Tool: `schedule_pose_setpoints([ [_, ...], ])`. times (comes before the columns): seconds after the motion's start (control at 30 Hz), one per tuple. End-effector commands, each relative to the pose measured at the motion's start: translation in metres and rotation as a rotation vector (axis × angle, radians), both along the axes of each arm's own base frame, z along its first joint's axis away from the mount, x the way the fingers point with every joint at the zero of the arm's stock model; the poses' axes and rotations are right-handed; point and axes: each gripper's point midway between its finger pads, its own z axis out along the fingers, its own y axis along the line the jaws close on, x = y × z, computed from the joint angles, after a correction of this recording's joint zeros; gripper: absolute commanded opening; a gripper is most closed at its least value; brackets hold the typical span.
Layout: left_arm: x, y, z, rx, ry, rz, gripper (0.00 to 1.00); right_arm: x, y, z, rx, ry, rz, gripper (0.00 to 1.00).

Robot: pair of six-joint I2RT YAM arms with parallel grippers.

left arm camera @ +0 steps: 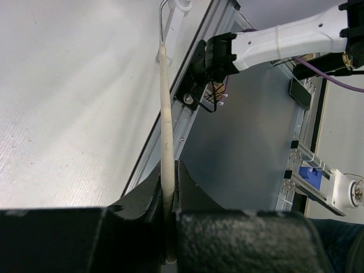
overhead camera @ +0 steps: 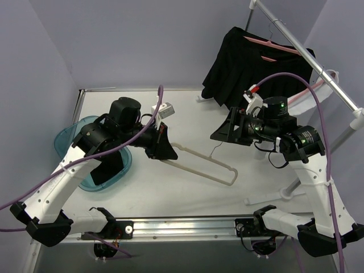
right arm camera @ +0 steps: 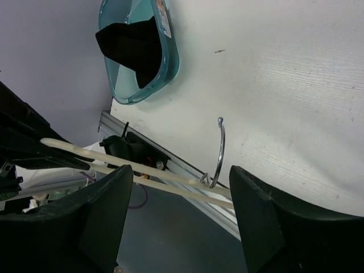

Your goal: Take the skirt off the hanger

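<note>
My left gripper (overhead camera: 164,148) is shut on one end of a bare cream hanger (overhead camera: 200,168), which reaches right over the table. In the left wrist view the hanger's bar (left arm camera: 166,131) is pinched between the shut jaws of the left gripper (left arm camera: 170,170). My right gripper (overhead camera: 219,132) stands open just above the hanger's metal hook (right arm camera: 220,151), holding nothing. In its wrist view the cream bars (right arm camera: 170,177) pass below the right gripper (right arm camera: 181,170). A black skirt (overhead camera: 106,169) lies in the teal basket (overhead camera: 67,137), also seen as the skirt (right arm camera: 133,48).
Another black garment (overhead camera: 244,57) hangs on a pink hanger (overhead camera: 272,44) from the metal rail (overhead camera: 310,56) at the back right. A white foot of the clothes rack lies on the table near the right arm's base. A white hanger (overhead camera: 318,91) hangs by the rail.
</note>
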Motion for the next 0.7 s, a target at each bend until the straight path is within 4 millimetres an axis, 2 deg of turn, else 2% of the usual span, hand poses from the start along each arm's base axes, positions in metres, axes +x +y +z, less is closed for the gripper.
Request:
schedule_pose_setpoints([
  [0.0,-0.013,0.005,0.033,-0.085,-0.071,-0.051,0.02,-0.003,0.002,0.005,0.006,-0.030,0.024,0.64],
  [0.4,-0.023,0.006,0.039,-0.111,-0.068,-0.095,0.02,0.003,0.007,0.005,0.033,-0.044,0.030,0.39],
  [0.53,-0.028,0.006,0.041,-0.128,-0.063,-0.116,0.02,-0.002,0.009,0.003,0.039,-0.040,0.055,0.23],
  [0.67,-0.034,0.010,0.049,-0.169,-0.055,-0.146,0.02,-0.013,0.011,0.000,0.058,-0.035,0.101,0.14],
])
